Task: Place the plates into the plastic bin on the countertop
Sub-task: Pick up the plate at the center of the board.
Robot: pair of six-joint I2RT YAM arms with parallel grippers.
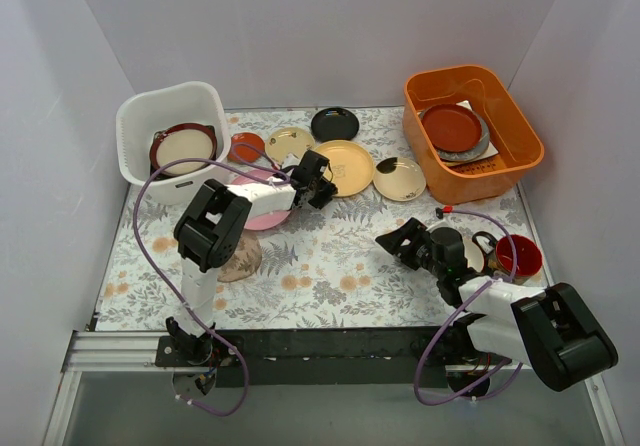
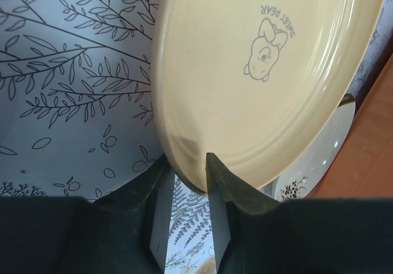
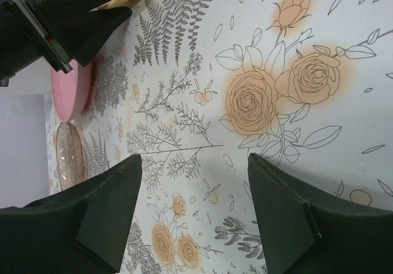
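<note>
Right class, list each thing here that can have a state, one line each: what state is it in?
Left claw: astride the yellow plate rim, grip unclear.
Right claw: open, empty.
Yellow plate: outside the bin.
Plastic bin: holds one red-rimmed plate.
Orange tub: holds stacked plates.
Red mug: upright.
Pink plate: on the countertop, not binned.

Eight plates point(image 1: 335, 124) lie on the countertop point(image 1: 330, 266), one in the plastic bin point(image 1: 135, 116); one orange tub point(image 1: 520, 131), one mug point(image 1: 522, 258).

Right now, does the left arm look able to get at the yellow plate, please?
Probably yes: the left gripper straddles the near rim of the yellow plate, with nothing in between.
</note>
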